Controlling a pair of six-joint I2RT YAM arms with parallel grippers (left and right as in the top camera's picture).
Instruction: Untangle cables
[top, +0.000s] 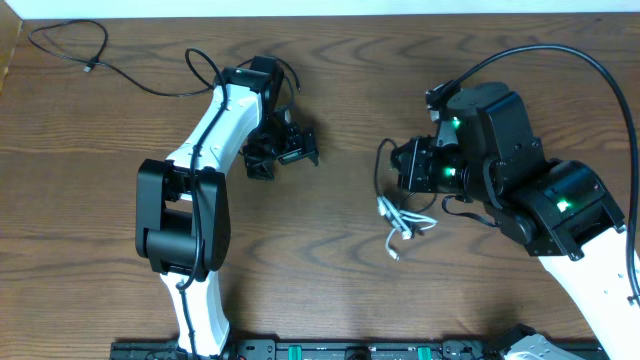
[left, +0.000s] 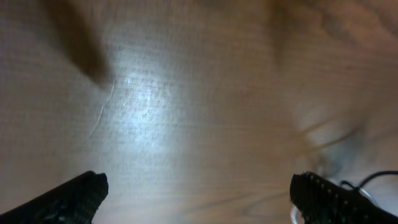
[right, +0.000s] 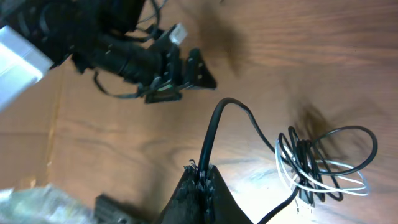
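A loose black cable (top: 70, 45) lies at the table's far left corner. A small tangle (top: 405, 220) of white cord and black cord hangs near the middle right, and it also shows in the right wrist view as looped cords (right: 323, 165). My right gripper (right: 202, 173) is shut on a black cable (right: 214, 127) that arches up and runs down into that tangle. From overhead the right gripper (top: 393, 165) sits just above the tangle. My left gripper (top: 285, 148) hangs open left of centre. Its fingers (left: 81, 196) stand wide over bare wood, holding nothing.
The wooden table (top: 320, 270) fills the view. The right arm's thick black cable (top: 560, 55) arcs over the right side. A bit of cord (left: 373, 180) peeks past the left gripper's right finger.
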